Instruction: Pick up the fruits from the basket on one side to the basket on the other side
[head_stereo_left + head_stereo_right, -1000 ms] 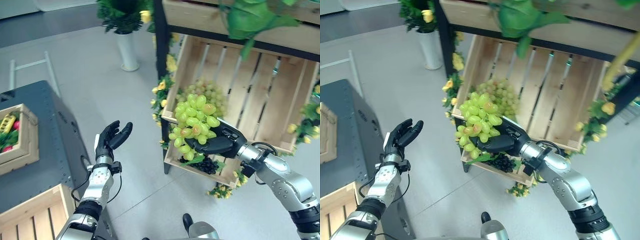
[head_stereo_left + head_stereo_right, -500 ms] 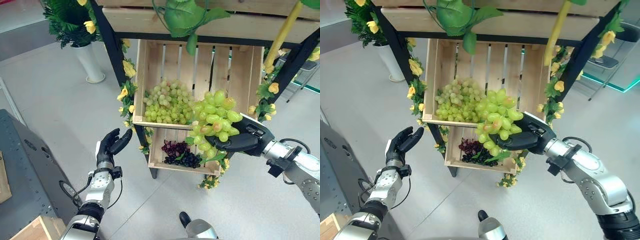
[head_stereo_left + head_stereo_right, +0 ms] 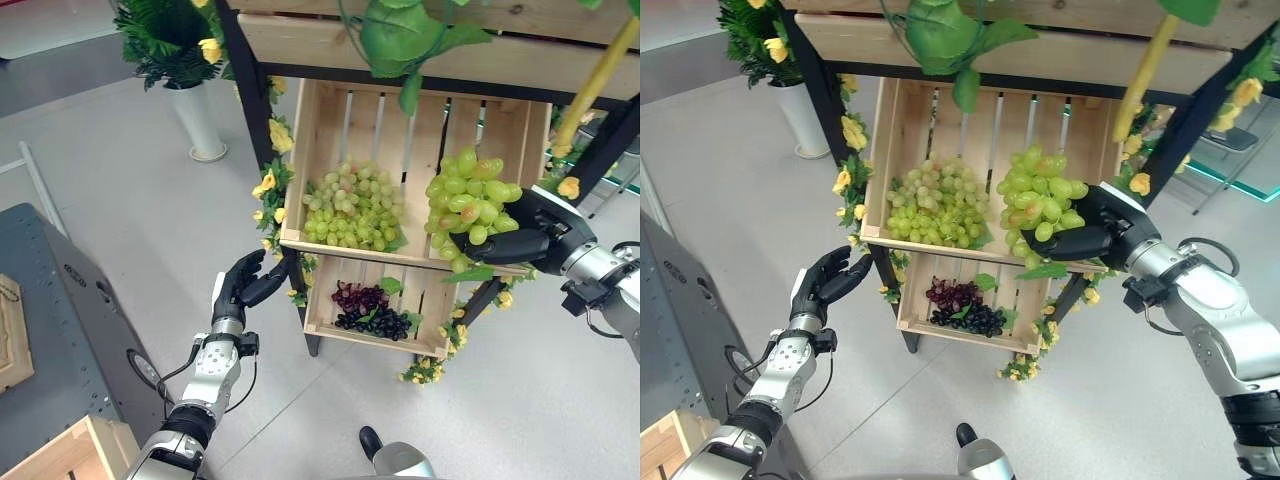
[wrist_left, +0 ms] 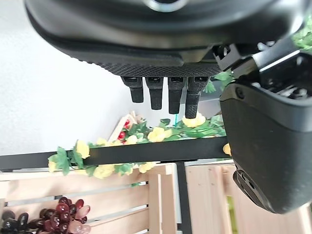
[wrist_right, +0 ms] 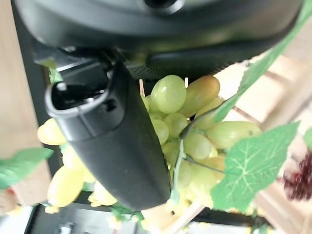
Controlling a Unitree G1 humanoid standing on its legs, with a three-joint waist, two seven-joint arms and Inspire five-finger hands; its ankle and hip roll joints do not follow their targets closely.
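The right robot hand (image 3: pixel 1102 232) grasps a grape bunch (image 3: pixel 1038 205) above the upper crate (image 3: pixel 920 130); releasing carelessly could spill it off the front edge.

Pale grey floor (image 3: pixel 110 190), white vase (image 3: pixel 198 125) of greenery.

A mock greengrocer's display on a bare grey floor (image 3: pixel 120 200): a dark-framed stand (image 3: pixel 245 90) holds slatted wooden crates (image 3: pixel 400 130) of green and purple grapes (trimmed with artificial yellow flowers (image 3: pixel 270 185)), a potted plant (image 3: pixel 175 45) beside it.
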